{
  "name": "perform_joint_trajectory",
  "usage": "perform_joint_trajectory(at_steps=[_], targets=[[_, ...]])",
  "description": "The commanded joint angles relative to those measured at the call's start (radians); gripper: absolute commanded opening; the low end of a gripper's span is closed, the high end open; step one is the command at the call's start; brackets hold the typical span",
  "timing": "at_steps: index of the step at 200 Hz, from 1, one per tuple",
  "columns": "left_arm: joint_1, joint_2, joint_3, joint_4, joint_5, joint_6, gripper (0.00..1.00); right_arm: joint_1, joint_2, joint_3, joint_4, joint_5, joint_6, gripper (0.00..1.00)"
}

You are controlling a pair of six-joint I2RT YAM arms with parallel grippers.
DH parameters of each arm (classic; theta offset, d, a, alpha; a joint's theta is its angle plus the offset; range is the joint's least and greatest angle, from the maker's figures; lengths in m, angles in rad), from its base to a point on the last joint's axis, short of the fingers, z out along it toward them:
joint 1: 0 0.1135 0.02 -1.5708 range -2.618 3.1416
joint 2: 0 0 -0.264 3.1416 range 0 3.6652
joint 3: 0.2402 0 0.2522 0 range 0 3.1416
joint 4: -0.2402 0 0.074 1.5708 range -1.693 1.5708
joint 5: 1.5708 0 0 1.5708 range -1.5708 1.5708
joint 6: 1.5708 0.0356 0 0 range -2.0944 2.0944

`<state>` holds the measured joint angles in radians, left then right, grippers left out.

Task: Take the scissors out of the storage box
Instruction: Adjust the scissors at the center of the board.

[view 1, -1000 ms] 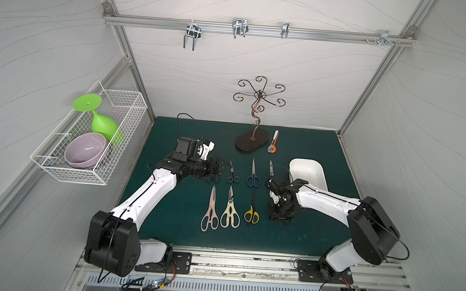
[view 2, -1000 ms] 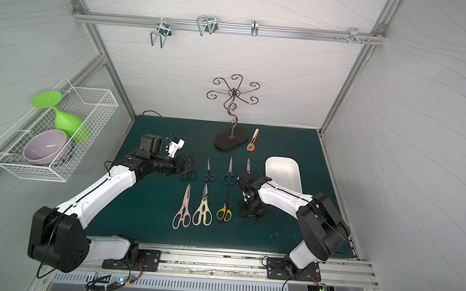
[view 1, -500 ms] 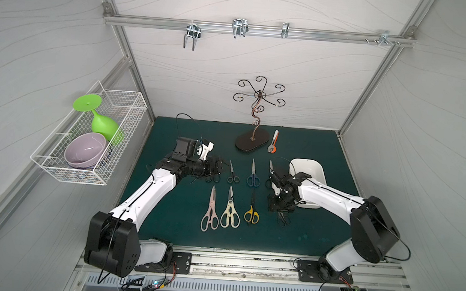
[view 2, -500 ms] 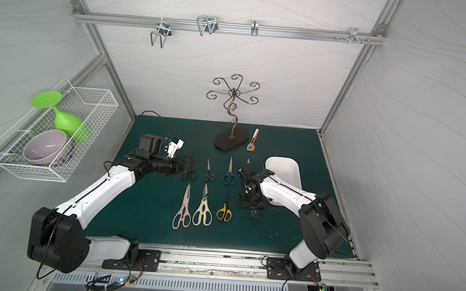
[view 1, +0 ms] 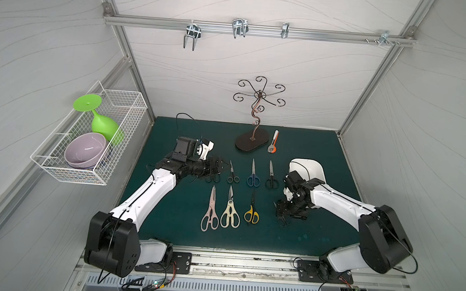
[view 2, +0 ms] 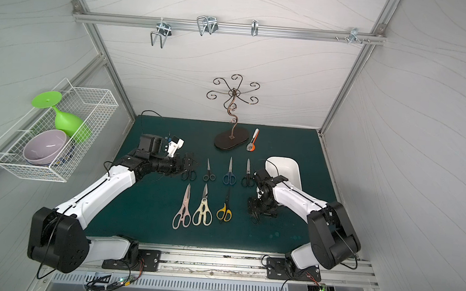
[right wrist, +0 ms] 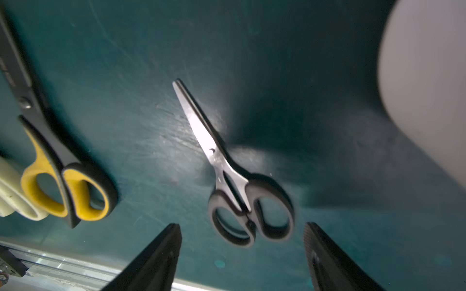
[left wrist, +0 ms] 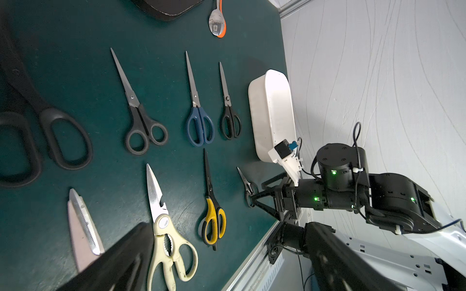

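Clock convention, from the top views: 12 = back wall, 6 = arm bases.

Count: eight pairs, all flat on the tabletop, all outside the box. They lie in two rows of four, blades toward 12.
Back row, from 9 to 3: first black pair, second black pair, blue pair, third black pair.
Front row, from 9 to 3: pink pair, cream pair, yellow pair, fourth black pair.
Tally by handle: four black, one blue, one pink, one cream, one yellow-and-black.

Box: one, white, at the 3 o'clock end of the back row. It is near the third black pair but apart from it. My right arm hides part of its 6 o'clock end.

Left tool: over the handles of the first black pair. Fingers spread wide, gripping nothing.

Right tool: low over the fourth black pair. Fingers parted; the handles lie between the two fingertips and touch neither. The wrist view is slightly blurred.

Others: one stand at 12, with one utensil just beside it at its 3 o'clock. One basket hangs on the wall at 9, holding one bowl and one goblet. Four hooks sit on the rail above.
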<state>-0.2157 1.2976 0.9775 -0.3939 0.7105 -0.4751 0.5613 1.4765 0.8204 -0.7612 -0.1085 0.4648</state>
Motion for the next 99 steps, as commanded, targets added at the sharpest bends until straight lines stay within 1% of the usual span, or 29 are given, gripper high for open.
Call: perform_joint_trajectory(at_steps=[1,31,55,82,99], targets=[[0.007,-0.011,0.004,0.010,0.000,0.012,1.00,-0.004,0.019,-0.018,0.025,-0.007,-0.011,0.81],[0.009,-0.012,0.003,0.010,0.000,0.013,1.00,-0.003,0.023,-0.035,0.034,-0.033,-0.008,0.81],[0.009,-0.014,0.000,0.012,0.000,0.010,1.00,0.004,0.008,-0.053,0.068,-0.100,0.022,0.81],[0.009,-0.021,-0.003,0.011,-0.002,0.010,1.00,0.051,0.002,-0.047,0.094,-0.155,0.075,0.81],[0.009,-0.022,-0.003,0.010,-0.002,0.011,1.00,0.082,0.015,-0.033,0.102,-0.160,0.098,0.81]])
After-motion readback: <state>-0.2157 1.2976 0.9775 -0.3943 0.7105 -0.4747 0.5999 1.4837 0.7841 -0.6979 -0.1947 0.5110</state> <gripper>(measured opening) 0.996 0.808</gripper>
